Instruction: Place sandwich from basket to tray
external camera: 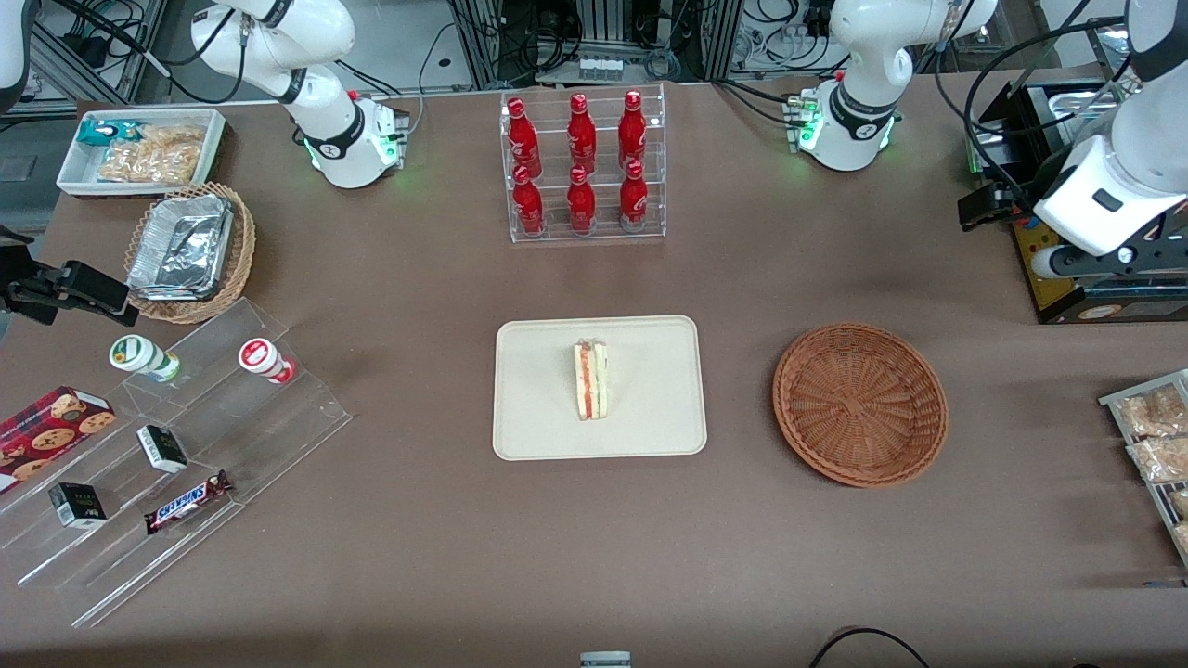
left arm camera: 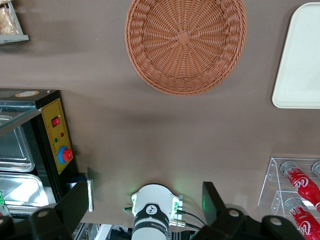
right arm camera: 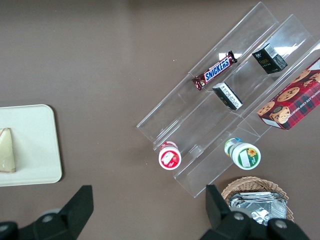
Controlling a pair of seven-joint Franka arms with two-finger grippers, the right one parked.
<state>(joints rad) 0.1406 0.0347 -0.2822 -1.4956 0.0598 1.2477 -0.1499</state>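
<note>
1. The sandwich point(external camera: 590, 378) lies on the tray point(external camera: 529, 436), near its middle, with the red and yellowish filling stripe facing up.
2. The tray sits flat on the brown bench point(external camera: 436, 557), about midway along it, nearer the front camera than the clear rack of red bottles point(external camera: 582, 167).
3. The basket point(external camera: 860, 404) rests beside the tray toward the working arm's end of the bench, apart from it, with nothing inside; its woven base point(left arm camera: 184, 37) shows bare in the left wrist view.
4. The tool point(left arm camera: 147, 202) hangs high above the bench, well away from the sandwich and the basket, near the working arm's own base point(left arm camera: 155, 210). Its two dark fingers point(left arm camera: 215, 202) stand wide apart and released, with nothing between them.
5. In the front view the working arm's white wrist point(external camera: 1109, 190) hovers over a black appliance with a yellow panel point(external camera: 1053, 269) at the edge of the bench.
6. Toward the parked arm's end sits a clear stepped stand point(external camera: 186, 445) with a Snickers bar point(external camera: 186, 501), small dark boxes and two cups.
7. Farther from the camera there is a tan basket of foil trays point(external camera: 186, 250) and a white bin of snacks point(external camera: 139, 153).
</note>
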